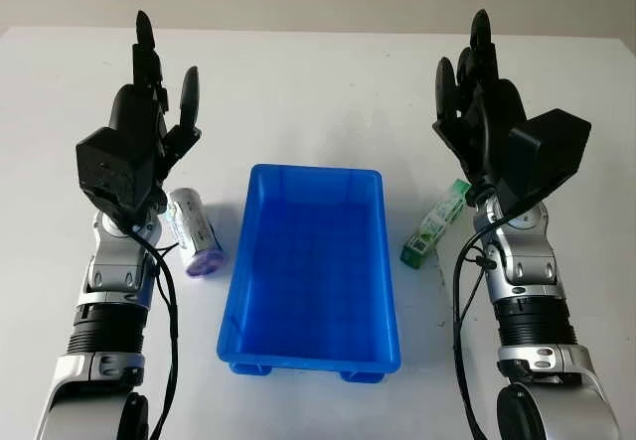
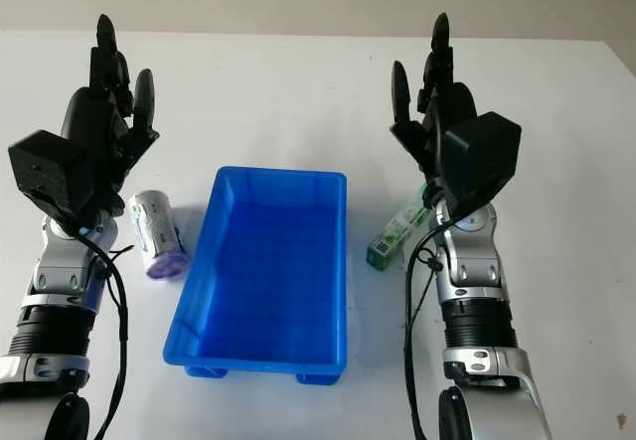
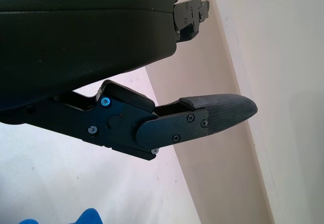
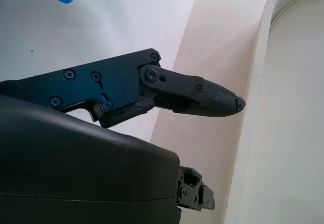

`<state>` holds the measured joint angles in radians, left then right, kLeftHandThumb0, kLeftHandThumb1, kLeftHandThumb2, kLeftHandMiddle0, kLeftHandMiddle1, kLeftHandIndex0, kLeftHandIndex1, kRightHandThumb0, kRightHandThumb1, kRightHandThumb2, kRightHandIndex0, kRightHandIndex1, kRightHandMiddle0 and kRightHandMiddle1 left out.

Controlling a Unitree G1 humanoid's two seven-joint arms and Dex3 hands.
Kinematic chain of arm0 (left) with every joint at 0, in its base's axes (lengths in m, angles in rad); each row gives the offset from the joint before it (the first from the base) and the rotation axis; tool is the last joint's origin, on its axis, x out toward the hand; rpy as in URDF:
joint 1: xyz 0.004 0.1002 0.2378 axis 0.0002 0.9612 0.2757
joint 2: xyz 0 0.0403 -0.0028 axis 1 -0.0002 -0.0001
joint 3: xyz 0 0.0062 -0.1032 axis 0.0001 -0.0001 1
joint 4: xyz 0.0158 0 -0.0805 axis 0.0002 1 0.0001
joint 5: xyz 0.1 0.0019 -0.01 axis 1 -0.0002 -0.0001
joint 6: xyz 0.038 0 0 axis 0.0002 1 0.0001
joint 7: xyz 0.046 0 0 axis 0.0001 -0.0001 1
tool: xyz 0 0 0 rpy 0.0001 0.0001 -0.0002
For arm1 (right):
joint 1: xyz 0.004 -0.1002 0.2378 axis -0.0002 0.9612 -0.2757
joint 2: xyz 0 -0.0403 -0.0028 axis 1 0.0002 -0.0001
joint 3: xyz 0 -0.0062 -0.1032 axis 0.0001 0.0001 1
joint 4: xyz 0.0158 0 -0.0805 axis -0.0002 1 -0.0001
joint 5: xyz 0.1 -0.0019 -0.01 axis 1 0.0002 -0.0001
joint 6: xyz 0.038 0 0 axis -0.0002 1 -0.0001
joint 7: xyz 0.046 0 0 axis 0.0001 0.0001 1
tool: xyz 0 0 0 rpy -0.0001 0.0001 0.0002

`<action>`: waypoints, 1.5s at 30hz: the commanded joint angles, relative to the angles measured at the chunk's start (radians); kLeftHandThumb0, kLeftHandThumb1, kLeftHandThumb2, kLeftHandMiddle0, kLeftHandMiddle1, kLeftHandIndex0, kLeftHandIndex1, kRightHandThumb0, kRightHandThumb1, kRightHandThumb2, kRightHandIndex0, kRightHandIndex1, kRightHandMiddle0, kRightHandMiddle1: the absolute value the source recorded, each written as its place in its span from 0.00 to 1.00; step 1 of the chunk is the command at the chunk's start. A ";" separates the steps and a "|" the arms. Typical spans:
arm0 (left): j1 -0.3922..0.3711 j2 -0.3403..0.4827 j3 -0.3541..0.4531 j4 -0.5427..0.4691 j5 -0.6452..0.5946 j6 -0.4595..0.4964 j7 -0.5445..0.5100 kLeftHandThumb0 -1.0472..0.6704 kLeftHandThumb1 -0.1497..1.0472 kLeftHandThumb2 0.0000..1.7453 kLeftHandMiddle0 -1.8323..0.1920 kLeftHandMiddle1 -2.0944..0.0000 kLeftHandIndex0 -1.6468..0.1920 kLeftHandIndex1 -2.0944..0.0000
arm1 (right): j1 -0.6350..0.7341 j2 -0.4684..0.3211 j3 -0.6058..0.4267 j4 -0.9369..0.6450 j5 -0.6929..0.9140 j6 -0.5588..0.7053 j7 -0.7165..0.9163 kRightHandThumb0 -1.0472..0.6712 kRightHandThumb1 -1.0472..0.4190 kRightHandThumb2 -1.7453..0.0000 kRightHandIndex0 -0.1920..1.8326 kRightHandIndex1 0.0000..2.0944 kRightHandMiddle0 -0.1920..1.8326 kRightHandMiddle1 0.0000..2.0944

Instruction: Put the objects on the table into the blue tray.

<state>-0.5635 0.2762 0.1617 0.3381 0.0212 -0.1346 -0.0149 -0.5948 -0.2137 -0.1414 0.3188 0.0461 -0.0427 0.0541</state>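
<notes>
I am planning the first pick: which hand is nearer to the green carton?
Right. The right hand is open just above and beside the green carton; the left hand is open across the blue tray, near the white can.

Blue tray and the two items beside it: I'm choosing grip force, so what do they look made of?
Blue tray: likely moulded plastic, glossy, with uniform colour. White bottle: probably plastic with a printed label and purple cap. Green box: looks like printed cardboard, though unclear.

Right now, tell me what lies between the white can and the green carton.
The blue tray, empty, sits between the white can and green carton, seen in both eye views.
</notes>
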 commanded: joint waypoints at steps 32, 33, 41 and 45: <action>0.005 0.011 0.003 0.001 0.001 -0.019 -0.001 0.16 1.00 0.37 1.00 1.00 1.00 1.00 | -0.078 -0.401 0.023 0.021 -0.093 -0.035 0.363 0.10 0.02 0.95 0.00 0.00 0.01 0.02; 0.003 0.012 0.002 0.004 -0.001 -0.022 -0.005 0.16 1.00 0.37 1.00 1.00 1.00 1.00 | -0.079 -0.425 0.024 0.015 -0.091 -0.023 0.393 0.10 0.03 0.96 0.00 0.00 0.01 0.02; -0.005 0.019 -0.002 0.025 0.008 -0.035 -0.015 0.17 1.00 0.38 1.00 1.00 1.00 1.00 | -0.068 -0.588 0.061 -0.031 -0.153 -0.058 0.554 0.12 0.14 0.98 0.05 0.03 0.05 0.04; -0.010 0.020 -0.001 0.033 0.003 -0.041 -0.025 0.17 1.00 0.38 1.00 1.00 1.00 1.00 | -0.054 -0.645 0.099 -0.074 -0.212 -0.102 0.600 0.13 0.16 0.98 0.07 0.04 0.07 0.04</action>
<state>-0.5564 0.2777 0.1604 0.3677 0.0259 -0.1633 -0.0353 -0.6604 -0.8295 -0.0570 0.2713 -0.1559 -0.1283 0.6398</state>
